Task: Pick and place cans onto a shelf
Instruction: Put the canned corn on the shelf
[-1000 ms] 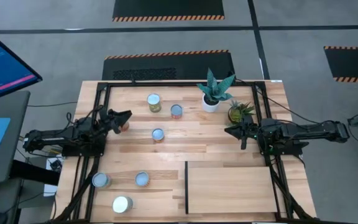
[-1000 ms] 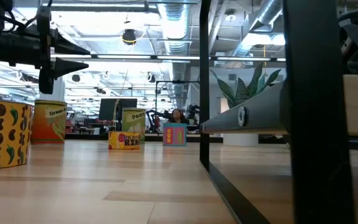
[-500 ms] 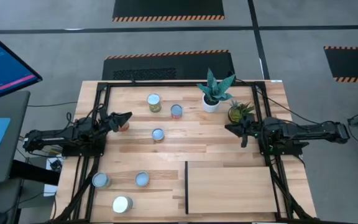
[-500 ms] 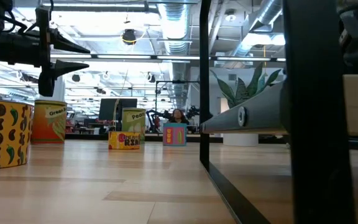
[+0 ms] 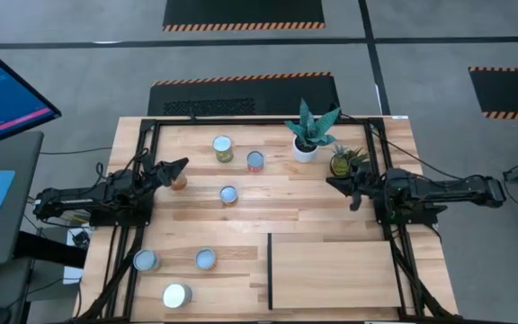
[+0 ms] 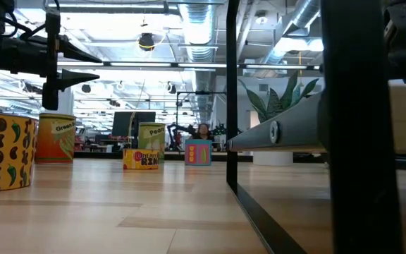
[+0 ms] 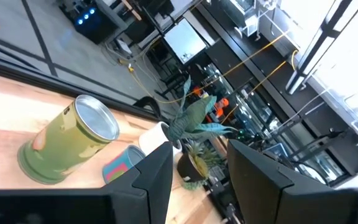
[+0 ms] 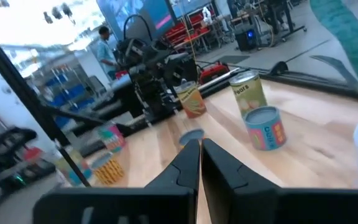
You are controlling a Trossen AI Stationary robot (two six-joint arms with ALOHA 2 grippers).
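The left claw [image 5: 180,166], fingers spread, hovers just above a tall orange-labelled tin can [image 5: 179,183] at its six o'clock; the right claw [image 5: 334,185], fingers pressed together, waits far off.

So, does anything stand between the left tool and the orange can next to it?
Nothing visible does. The left tool hangs open close above the orange can, with no other thing between them.
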